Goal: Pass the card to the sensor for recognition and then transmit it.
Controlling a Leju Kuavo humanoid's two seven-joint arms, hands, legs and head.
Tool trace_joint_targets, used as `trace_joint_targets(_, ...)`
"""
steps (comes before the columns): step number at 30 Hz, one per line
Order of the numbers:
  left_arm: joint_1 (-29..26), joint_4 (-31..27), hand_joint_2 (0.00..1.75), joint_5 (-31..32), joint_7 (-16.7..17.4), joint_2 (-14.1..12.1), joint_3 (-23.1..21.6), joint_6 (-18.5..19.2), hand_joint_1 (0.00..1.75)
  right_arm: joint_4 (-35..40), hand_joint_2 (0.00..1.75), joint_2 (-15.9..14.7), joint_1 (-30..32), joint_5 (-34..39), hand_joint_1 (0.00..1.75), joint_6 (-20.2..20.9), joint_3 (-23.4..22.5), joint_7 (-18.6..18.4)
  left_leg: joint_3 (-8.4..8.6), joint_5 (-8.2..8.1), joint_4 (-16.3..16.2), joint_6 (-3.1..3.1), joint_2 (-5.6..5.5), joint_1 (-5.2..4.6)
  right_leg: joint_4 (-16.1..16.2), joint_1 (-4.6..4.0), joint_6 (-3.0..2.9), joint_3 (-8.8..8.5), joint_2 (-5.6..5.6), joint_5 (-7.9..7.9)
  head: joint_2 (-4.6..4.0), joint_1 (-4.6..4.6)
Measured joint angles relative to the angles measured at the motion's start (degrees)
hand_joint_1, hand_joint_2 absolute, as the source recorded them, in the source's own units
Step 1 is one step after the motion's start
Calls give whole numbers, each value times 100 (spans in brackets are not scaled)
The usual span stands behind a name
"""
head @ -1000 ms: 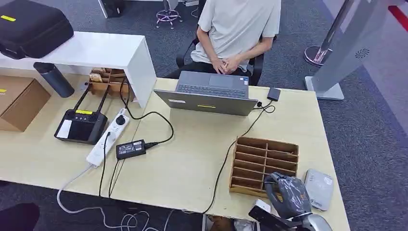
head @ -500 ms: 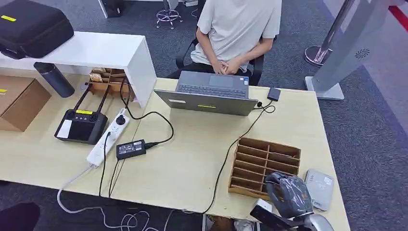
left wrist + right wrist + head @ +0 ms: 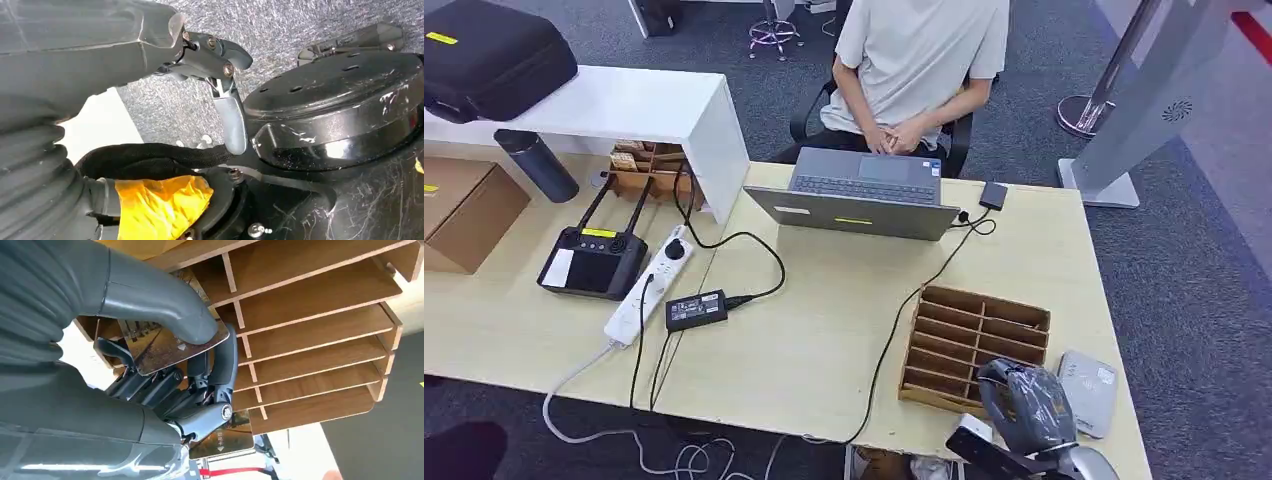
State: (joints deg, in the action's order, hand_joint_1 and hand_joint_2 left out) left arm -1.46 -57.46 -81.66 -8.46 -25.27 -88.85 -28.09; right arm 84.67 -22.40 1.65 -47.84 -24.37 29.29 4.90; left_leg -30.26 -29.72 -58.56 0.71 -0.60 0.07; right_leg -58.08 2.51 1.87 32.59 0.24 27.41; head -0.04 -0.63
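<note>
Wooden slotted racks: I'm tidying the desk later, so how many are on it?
2. The near rack sits at the desk's front right, just beyond the right hand; the far rack is tucked under the white shelf on the left. Others could be hidden.

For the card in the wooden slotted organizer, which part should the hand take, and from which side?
Probably the card's exposed edge, flat faces pinched between thumb and fingers, coming from the wooden slotted organizer's open side. The card is thin and the dividers hem in the rest. The right hand holds it this way.
</note>
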Motion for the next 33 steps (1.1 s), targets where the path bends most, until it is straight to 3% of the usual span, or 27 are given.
trace_joint_targets(7,7,-63,175,77,116,9,0,-157,0,372,175,-9,-186,-112,175,-33,-214,90,-4,0,0,0,4,0,-1,0,-1,0,4,-2,0,0)
trace_joint_targets(17,80,54,175,402,284,15,0,170,0,817,175,-341,-1728,-293,175,107,-610,179,1,9,-4,10,9,-2,-1,-1,-8,2,9,-16,0,0)
trace_joint_targets(26,147,299,175,642,431,81,0,452,0,739,175,-431,-2867,-483,175,225,-523,88,-7,11,-4,14,8,0,-4,-8,-8,3,8,-17,0,-2)
trace_joint_targets(33,218,544,175,817,533,170,0,660,0,299,175,-411,-3835,-634,175,498,-164,-66,-9,19,-4,20,-4,1,-4,-10,-11,3,-2,-19,0,0)
